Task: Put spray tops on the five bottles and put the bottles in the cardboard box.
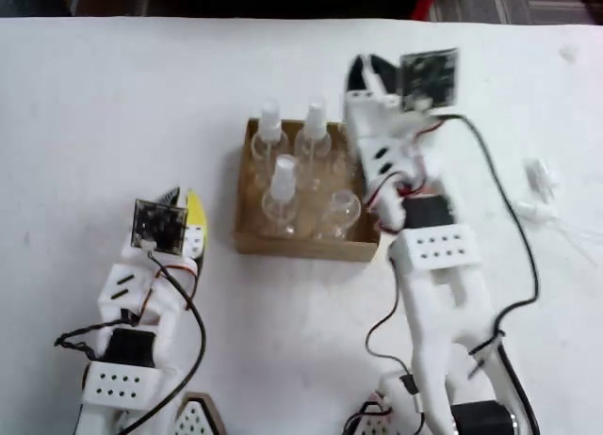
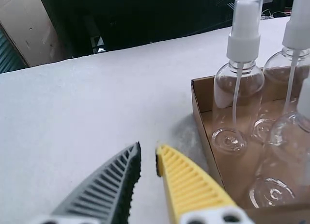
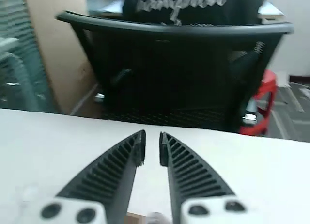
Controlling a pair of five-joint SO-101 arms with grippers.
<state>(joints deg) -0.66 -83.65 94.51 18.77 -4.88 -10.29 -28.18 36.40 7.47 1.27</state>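
Note:
The cardboard box (image 1: 301,243) stands mid-table. Three clear bottles with white spray tops stand in it: two at the back (image 1: 270,132) (image 1: 314,126) and one at the front left. An uncapped bottle (image 1: 338,210) stands at the box's front right. My left gripper (image 1: 182,200) rests left of the box, open and empty; in the left wrist view its tips (image 2: 148,158) point past the box wall (image 2: 201,107) and a capped bottle (image 2: 240,76). My right gripper (image 1: 363,71) hangs beyond the box's far right corner, shut with nothing held (image 3: 152,146).
Loose white spray tops (image 1: 539,176) (image 1: 532,210) with thin tubes lie on the white table to the right. The right arm's body (image 1: 415,218) overhangs the box's right side. A black chair (image 3: 174,64) stands beyond the table's far edge.

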